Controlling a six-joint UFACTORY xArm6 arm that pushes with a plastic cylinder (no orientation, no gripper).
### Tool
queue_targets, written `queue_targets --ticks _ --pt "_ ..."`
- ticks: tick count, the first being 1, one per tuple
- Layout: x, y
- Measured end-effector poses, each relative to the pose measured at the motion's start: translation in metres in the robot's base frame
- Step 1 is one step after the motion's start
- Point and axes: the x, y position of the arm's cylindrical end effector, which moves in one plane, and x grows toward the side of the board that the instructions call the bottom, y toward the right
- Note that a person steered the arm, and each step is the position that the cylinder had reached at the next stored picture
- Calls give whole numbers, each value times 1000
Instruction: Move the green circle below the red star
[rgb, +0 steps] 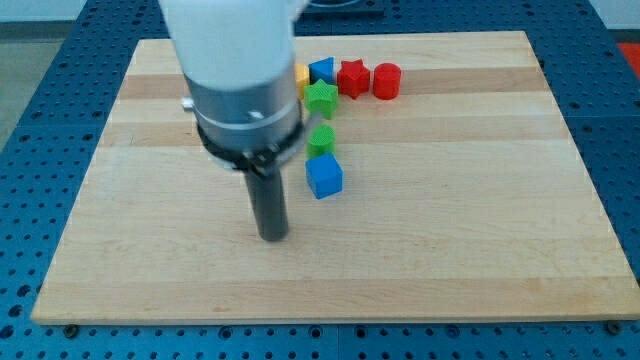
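Bare tip on board, touching nothing, lower-left of blue cube, green circle just above cube, red star beyond, upper right.

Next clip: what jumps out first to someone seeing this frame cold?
The big white-and-grey arm fills the view's upper left, its dark rod ending at my tip on bare wood, left of and below the blue cube. A tight cluster of blocks sits near the board's top edge, including the red star.
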Motion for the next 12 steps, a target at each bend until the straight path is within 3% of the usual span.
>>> queue_targets --ticks 2,3,4,6,7,9,10,12 --pt "-55 2" --pt "-56 6" --pt "-88 53" --pt "-191 215" --pt "-191 215" --pt "-79 113" --pt "-80 112" --pt "-88 50"
